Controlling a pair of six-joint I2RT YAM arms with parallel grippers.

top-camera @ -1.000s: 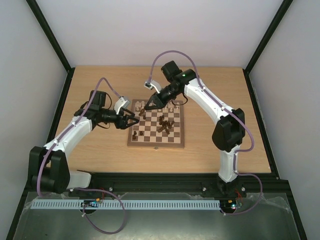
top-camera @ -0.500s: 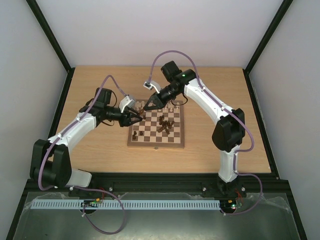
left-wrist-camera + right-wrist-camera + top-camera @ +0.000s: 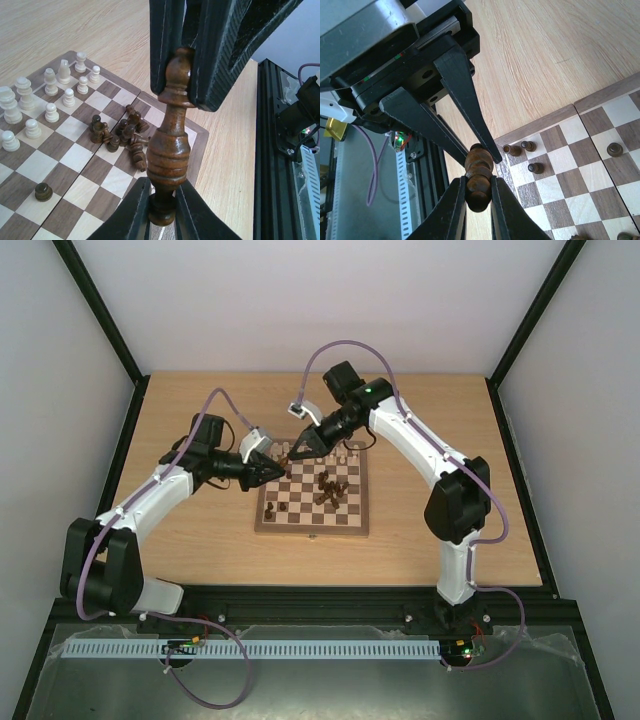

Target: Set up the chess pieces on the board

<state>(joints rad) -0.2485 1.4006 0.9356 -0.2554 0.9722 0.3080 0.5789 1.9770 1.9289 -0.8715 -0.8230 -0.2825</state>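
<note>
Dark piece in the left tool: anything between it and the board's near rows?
The right tool is also shut on the head of the dark piece, opposite the left tool. Otherwise nothing visible: the heap of dark pieces lies mid-board, three dark pawns stand near a corner.

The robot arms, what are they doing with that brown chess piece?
Both arms have hold of one dark brown chess piece at once, like passing it hand to hand. The left gripper pinches its base and the right gripper pinches its top, above the far left corner of the board. Pale pieces stand upright along one edge, while several dark pieces lie in a heap mid-board, not yet set up.
</note>
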